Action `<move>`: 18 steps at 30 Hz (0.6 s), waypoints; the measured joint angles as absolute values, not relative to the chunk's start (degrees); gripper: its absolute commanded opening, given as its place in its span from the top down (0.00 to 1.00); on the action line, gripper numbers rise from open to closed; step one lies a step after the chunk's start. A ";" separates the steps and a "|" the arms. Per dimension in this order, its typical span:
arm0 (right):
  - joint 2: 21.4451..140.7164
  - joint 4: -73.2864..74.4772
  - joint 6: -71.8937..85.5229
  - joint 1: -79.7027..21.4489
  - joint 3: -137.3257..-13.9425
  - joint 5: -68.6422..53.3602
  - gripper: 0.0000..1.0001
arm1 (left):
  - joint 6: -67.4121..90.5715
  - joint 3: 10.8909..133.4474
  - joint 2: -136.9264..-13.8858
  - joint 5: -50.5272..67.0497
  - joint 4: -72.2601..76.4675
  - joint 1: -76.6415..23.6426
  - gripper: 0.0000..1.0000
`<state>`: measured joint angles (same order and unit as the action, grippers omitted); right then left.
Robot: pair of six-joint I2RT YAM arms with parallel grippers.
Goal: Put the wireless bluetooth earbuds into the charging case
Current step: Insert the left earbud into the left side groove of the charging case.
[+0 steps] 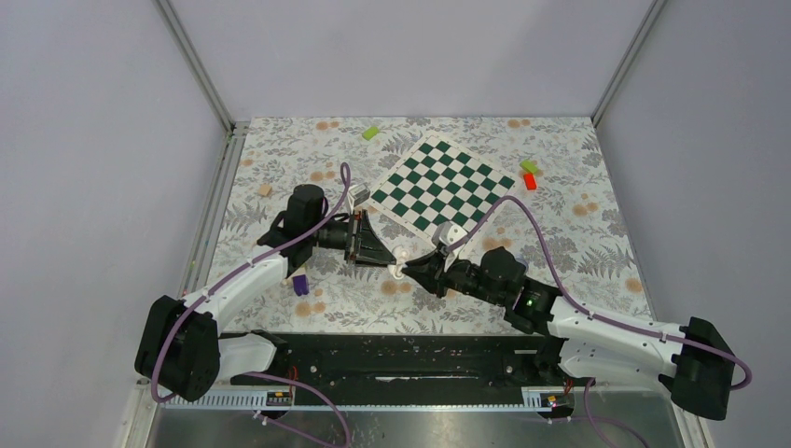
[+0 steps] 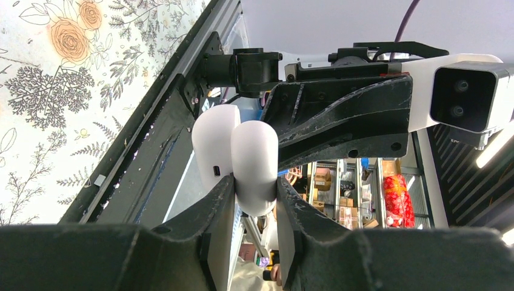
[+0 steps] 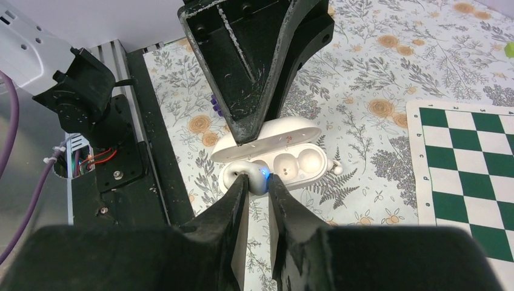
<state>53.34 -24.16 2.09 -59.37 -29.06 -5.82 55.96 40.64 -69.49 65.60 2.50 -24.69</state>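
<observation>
Floral worktop, chessboard upper ctr in top view. Arms meet mid-frame, just below the board's lower corner. Left gripper: jaws narrow, clamped on both sides of the charging case. Right gripper: nearly closed, pinching one earbud. Case sits lid-open at ctr of rt-wrist view; the earbud, blue light lit, is at its near-left rim.

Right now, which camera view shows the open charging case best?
The right wrist view: it looks into the open charging case, lid raised, wells visible. The left wrist view shows only its outer shell from behind, clamped in the left gripper. The top external view shows just a tiny white spot.
</observation>
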 measured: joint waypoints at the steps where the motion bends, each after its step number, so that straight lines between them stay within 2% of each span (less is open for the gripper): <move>1: 53.36 -24.34 1.96 -59.37 -29.02 -5.98 0.92 | 55.96 40.64 -69.49 65.73 2.50 -24.69 1.00; 11: 55.02 -26.50 1.30 -59.37 -29.02 -7.27 0.91 | 55.92 40.64 -69.49 65.80 2.37 -24.67 1.00; 18: 55.70 -25.85 0.01 -59.37 -29.78 -7.73 0.74 | 55.92 40.64 -69.49 65.80 1.50 -24.60 1.00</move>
<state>55.70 -25.85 0.01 -59.37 -29.78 -7.73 55.92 40.64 -69.49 65.80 1.50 -24.60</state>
